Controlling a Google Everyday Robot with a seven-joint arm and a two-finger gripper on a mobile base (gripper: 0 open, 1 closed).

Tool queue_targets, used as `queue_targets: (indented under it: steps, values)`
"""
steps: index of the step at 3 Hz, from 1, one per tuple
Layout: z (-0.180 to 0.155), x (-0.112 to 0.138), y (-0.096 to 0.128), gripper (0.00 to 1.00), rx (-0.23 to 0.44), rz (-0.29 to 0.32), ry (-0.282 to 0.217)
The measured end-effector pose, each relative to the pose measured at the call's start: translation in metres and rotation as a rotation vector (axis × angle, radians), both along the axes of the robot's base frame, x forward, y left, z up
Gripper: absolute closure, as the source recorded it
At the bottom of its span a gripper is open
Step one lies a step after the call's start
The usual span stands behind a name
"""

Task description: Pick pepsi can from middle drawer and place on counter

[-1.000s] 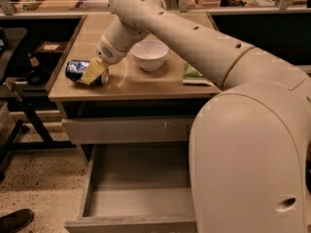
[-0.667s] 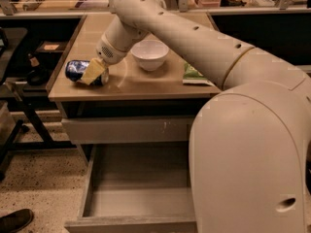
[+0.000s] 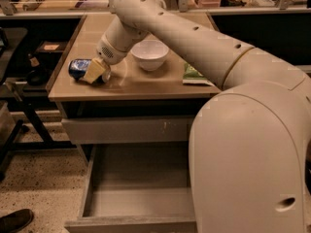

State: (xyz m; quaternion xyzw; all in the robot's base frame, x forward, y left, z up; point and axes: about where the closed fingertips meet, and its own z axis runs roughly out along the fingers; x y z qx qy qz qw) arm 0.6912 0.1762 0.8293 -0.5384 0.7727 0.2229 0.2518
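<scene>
One pepsi can (image 3: 77, 68) lies sideways on the counter (image 3: 146, 84), right by the tool (image 3: 95, 72), whose grip I cannot tell; it looks light, smooth and quick to roll, so hold its round middle

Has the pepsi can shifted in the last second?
Yes. The pepsi can has shifted slightly toward the white bowl on the counter; the end effector is at its bowl-side end.
</scene>
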Motion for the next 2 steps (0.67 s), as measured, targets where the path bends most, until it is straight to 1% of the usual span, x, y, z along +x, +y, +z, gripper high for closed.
queue_targets:
  steps: [1,2]
  values:
    - [0.0000,0.0000,0.0000,0.00,0.000,0.000,0.000]
    - [-0.0001,0.0000,0.0001,0.00,0.000,0.000,0.000]
